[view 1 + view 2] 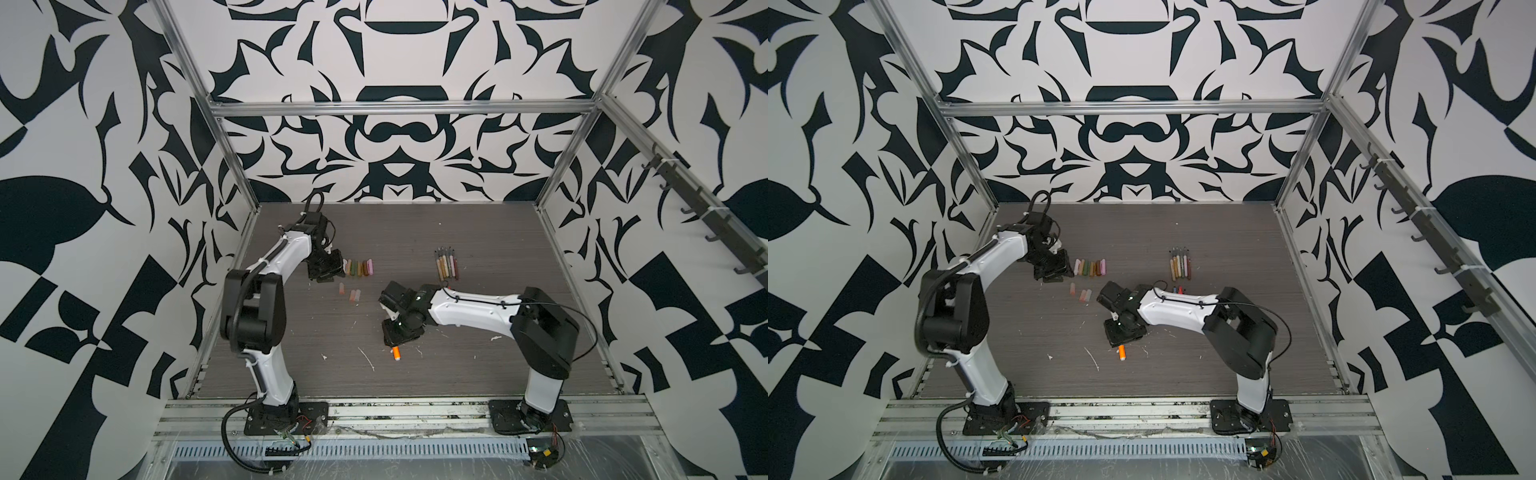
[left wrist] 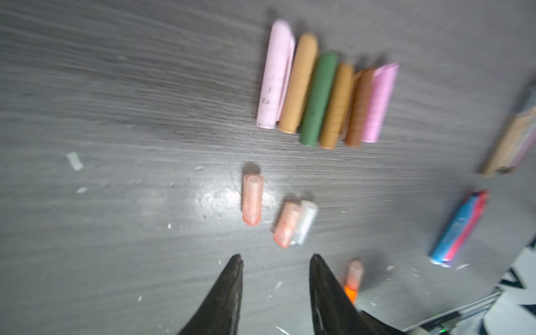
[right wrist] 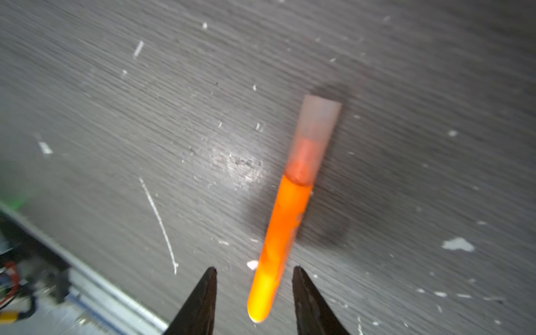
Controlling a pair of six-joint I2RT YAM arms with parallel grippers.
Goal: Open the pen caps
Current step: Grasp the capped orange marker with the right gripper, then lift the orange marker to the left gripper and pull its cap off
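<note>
Counter (image 1: 457, 232) first: plenty of bare grain in the middle and toward the back, hemmed by frame posts (image 1: 557, 174) at the far corners and a metal rail (image 1: 374, 409) along the near edge. Little slack on that near side for a pen nudged forward; could roll onto the rail and lodge there.

Right hand (image 3: 255, 269): low over the counter, fingers parted, straddling the blunt end of the orange pen (image 3: 285, 220) without visibly pinching it. Holding nothing. If closed off-centre, likely to flick the round barrel sideways across the smooth top.

Left hand (image 2: 277, 258): also parted and empty, hovering just beside the row of caps (image 2: 319, 95), well apart from the orange pen. Long reach needed to meet the right hand; on a low sweep, likely to scatter the row or the three loose caps (image 2: 252, 200) lying between.

Uncapped pens (image 1: 446, 266): tidy group toward the back right, close behind the right forearm (image 1: 469, 307), at risk from a careless elbow swing.

Peach cap (image 3: 316, 130): still seated on the orange pen, pointing away from the right hand; the only capped one in clear sight. If gripped too near the seam, liable to clamp cap and barrel together; if pinched too lightly, liable to slip off the slick tube.

White flecks (image 3: 458, 245) scattered about: probably harmless.
</note>
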